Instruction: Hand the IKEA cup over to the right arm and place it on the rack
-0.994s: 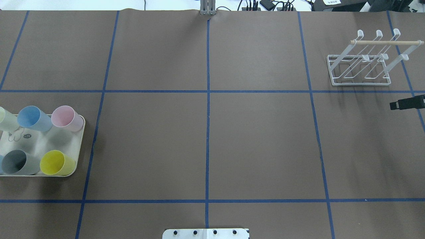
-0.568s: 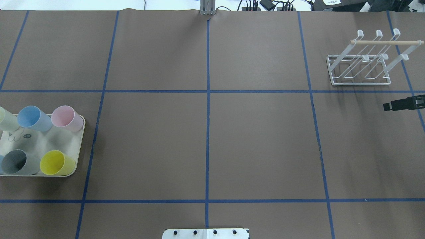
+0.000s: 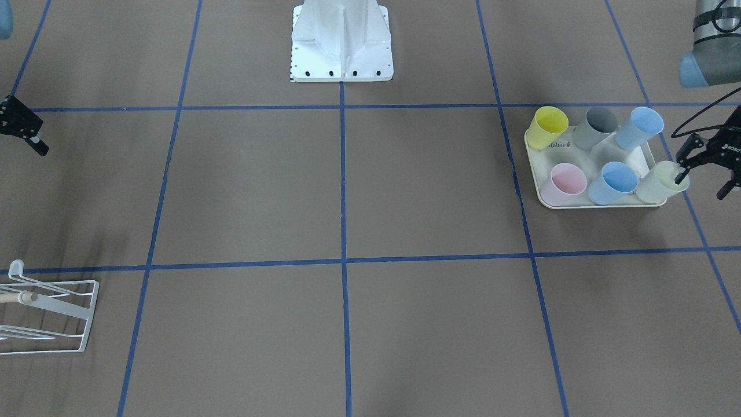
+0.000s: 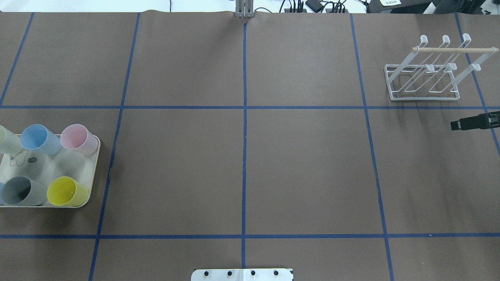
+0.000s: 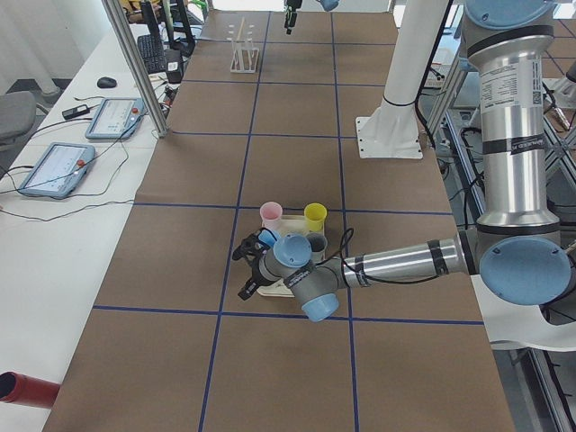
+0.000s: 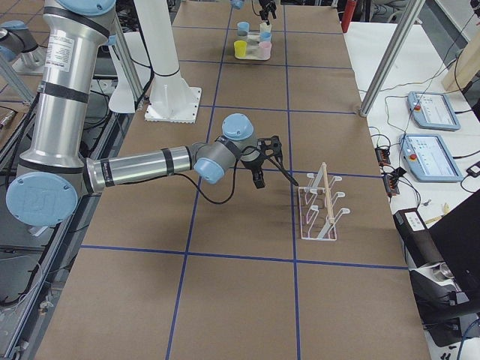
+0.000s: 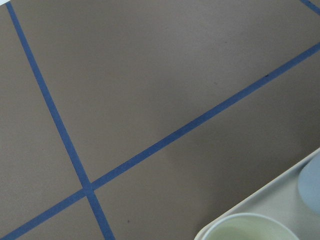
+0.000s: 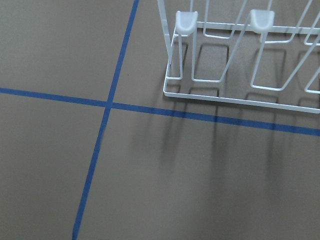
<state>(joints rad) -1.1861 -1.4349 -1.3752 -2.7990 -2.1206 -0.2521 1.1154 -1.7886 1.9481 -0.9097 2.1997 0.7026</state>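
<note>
Nearest the robot, the white base plate (image 4: 242, 275) is sitting mid near edge of the worktop.

Further out, the cream tray (image 4: 50, 168) is lying at the worktop's left edge w/ six cups standing mouth-up on it. The yellow cup (image 4: 64, 191) and grey cup (image 4: 21, 190) are in the near row, beside a blue one cut off by the frame. The pink cup (image 4: 78, 138), blue cup (image 4: 39, 138) and pale green cup (image 3: 657, 184) are making up the far row. They're upright and spaced apart, prob. so a finger can get in btwn them.

The left gripper (image 3: 703, 182) is hovering at the tray's far-left corner, jaws spread w/ nothing btwn them. In the front-facing view one finger is showing against the pale green cup's outer rim; contact or not, can't tell. The left wrist cam is catching that cup's rim at the bottom of its frame. So that cup looks like the pick. It's sitting on the tray, not yet lifted, so the task is barely begun, I'd judge.

At the right edge, the right gripper (image 6: 275, 182) is hanging above the worktop just short of the rack (image 4: 429, 68), fingers looking splayed and carrying nothing. It's prob. parked there to keep the handover and hang-up trips short.

Farthest, the rack is standing near the far-right corner. Its prongs are angling up and all bare, and the wooden rod (image 4: 453, 50) is running across the top.
</note>
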